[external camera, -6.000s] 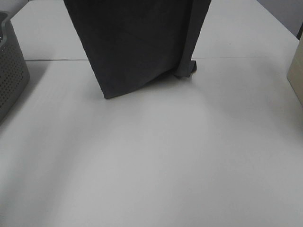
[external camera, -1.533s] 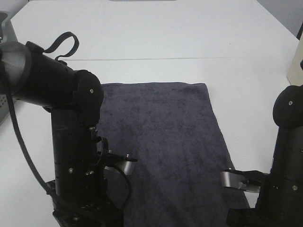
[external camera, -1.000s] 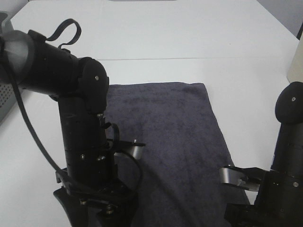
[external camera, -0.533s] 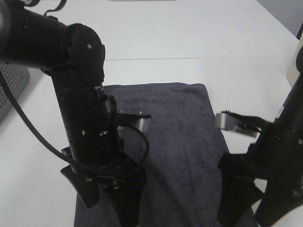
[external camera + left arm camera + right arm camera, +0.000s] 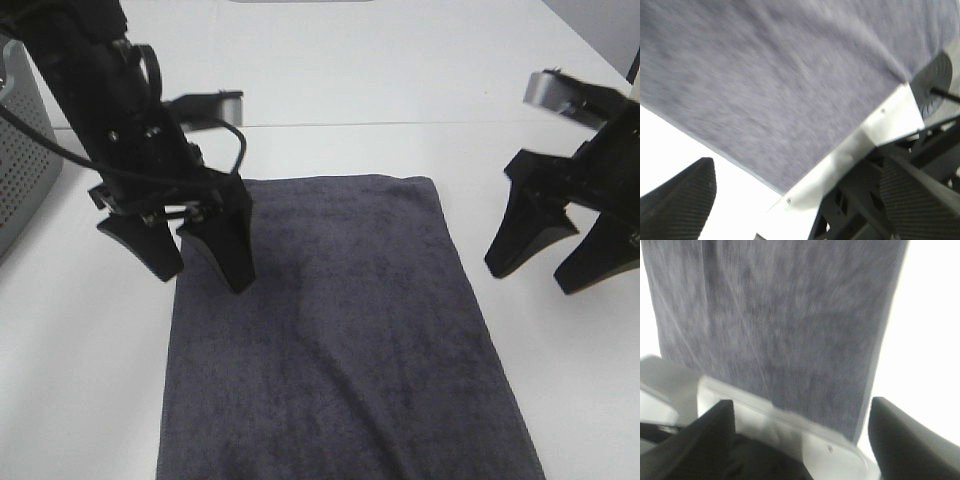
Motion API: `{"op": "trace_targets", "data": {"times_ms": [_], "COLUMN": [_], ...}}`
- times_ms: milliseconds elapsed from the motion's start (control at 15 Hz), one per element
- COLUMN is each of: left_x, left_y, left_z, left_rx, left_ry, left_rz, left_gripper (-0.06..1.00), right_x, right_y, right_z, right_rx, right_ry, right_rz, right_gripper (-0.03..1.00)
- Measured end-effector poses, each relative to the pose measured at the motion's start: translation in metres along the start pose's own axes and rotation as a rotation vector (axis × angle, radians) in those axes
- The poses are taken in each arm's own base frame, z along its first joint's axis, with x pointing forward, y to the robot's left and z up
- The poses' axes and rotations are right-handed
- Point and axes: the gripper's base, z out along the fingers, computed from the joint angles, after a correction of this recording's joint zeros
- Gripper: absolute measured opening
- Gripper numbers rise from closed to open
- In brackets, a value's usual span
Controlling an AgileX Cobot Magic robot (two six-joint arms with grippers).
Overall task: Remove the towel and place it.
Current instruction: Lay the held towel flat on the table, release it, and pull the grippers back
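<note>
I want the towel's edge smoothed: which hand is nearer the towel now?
Left. The left hand hangs over the towel's far left corner; the right hand is apart, beyond its right edge.

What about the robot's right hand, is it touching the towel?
Apart. The high view shows the right hand over bare table, with white surface between it and the towel.

Left gripper (image 5: 203, 272) and right gripper (image 5: 538, 278) have lifted — up off the towel (image 5: 340, 330).

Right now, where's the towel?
The towel lies flat on the table, centre of the high view, its far end between the left end effector and right end effector.
</note>
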Motion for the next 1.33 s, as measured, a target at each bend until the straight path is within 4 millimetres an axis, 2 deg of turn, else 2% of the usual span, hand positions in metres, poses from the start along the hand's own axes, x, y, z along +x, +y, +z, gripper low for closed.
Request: {"op": "trace_targets", "data": {"times_ms": [133, 267, 533, 600, 867, 1133, 1333], "left_x": [-0.011, -0.023, -0.051, -0.061, -0.078, -0.090, -0.097], "left_y": [0.028, 0.054, 0.103, 0.120, 0.165, 0.192, 0.207], "left_z": [-0.028, -0.048, -0.060, -0.056, -0.039, -0.002, 0.025], "left_rx": [-0.016, -0.030, -0.054, -0.036, 0.027, 0.013, 0.022], "left_ry": [-0.094, -0.170, -0.266, -0.282, -0.351, -0.384, -0.398], "left_rz": [-0.045, -0.092, -0.159, -0.188, -0.292, -0.326, -0.322], "left_gripper": [0.83, 0.83, 0.83, 0.83, 0.83, 0.83, 0.83], "right_x": [-0.014, -0.032, -0.096, -0.124, -0.185, -0.234, -0.256], "right_y": [-0.014, -0.026, -0.044, -0.052, -0.074, -0.099, -0.112], "right_z": [-0.021, -0.032, -0.028, -0.024, -0.002, 0.033, 0.055], "right_rx": [-0.069, -0.097, -0.107, -0.115, -0.128, -0.126, -0.135], "right_ry": [-0.103, -0.153, -0.145, -0.133, -0.125, -0.163, -0.194], "right_rz": [0.040, 0.057, 0.025, -0.009, -0.047, -0.056, -0.065], "right_gripper": [0.72, 0.72, 0.72, 0.72, 0.72, 0.72, 0.72]}}
